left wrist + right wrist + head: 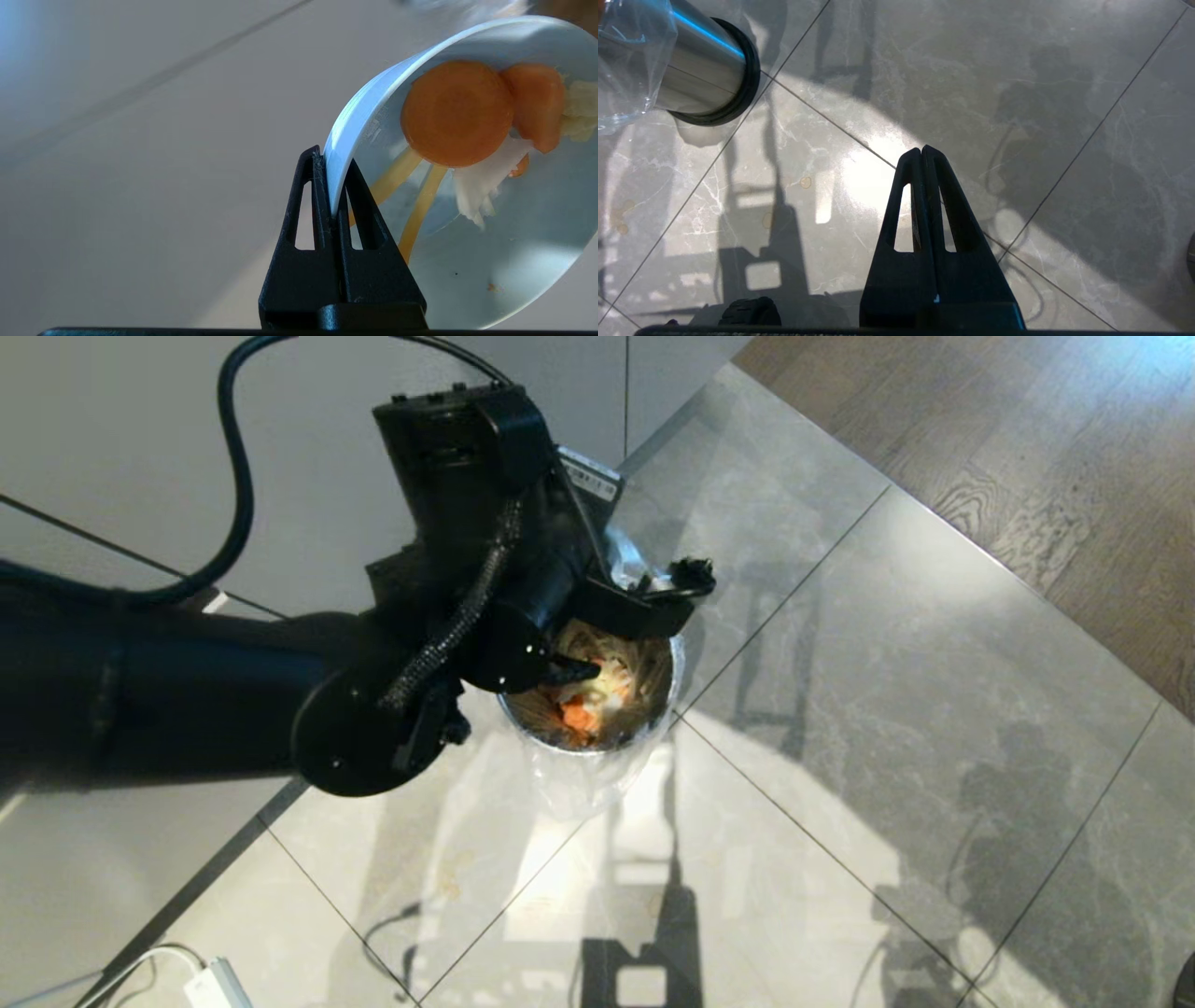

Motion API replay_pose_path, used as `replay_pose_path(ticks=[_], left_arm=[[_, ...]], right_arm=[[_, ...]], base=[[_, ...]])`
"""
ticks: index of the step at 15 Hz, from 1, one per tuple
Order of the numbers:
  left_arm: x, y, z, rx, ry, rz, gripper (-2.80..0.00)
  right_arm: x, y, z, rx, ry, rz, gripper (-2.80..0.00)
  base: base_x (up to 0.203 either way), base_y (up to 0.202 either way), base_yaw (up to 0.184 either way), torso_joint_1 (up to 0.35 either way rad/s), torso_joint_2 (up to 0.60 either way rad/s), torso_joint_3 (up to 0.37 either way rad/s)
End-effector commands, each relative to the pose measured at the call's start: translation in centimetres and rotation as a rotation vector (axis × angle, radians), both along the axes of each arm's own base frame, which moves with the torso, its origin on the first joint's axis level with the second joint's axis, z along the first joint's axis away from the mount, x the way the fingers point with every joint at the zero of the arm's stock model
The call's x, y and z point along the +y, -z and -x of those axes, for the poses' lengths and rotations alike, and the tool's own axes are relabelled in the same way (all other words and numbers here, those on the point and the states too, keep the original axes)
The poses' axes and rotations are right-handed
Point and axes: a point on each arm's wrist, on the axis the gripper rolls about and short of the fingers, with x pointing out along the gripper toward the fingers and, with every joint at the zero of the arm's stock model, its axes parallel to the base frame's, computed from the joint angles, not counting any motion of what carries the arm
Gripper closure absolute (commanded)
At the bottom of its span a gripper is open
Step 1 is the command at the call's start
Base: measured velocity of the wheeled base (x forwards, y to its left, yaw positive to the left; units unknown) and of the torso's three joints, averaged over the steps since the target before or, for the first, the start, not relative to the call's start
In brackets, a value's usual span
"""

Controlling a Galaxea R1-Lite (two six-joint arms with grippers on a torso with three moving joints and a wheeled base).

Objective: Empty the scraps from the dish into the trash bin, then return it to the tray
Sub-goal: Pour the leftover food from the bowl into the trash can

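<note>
Left claw pinches tilted dish rim, seemingly over trash bin.

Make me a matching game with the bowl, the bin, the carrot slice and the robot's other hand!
Things:
1. dish
2. trash bin
3. carrot slice
4. right hand

States:
A. shut on nothing, over the floor tiles
B. shiny metal, clear bag liner
C. orange, lying inside the dish
D. tilted, rim pinched by the left hand

Pairs: 1-D, 2-B, 3-C, 4-A
</note>
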Motion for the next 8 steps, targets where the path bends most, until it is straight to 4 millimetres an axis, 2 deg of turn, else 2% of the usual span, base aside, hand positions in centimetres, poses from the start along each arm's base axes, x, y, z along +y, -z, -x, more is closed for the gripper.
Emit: replay_pose_path(ticks=[1, 4, 8], left_arm=[[-0.4, 1.1, 0.7, -0.022, 0.006, -0.048, 0.00], [-1.0, 2.2, 1.7, -0.008, 0.026, -0.062, 0.00], [-1.6, 5.0, 2.9, -0.049, 0.042, -0.018, 0.00]], right_arm=[[0.0, 0.0, 0.0, -0.001, 0.001, 0.000, 0.00], [0.0, 0.0, 0.0, -0.001, -0.001, -0.002, 0.00], [0.0, 0.0, 0.0, -0.001, 0.000, -0.001, 0.00]], base=[[0.000, 0.000, 0.000, 0.000, 0.00, 0.000], [0.000, 0.000, 0.000, 0.000, 0.00, 0.000], [0.000, 0.000, 0.000, 0.000, 0.00, 0.000]])
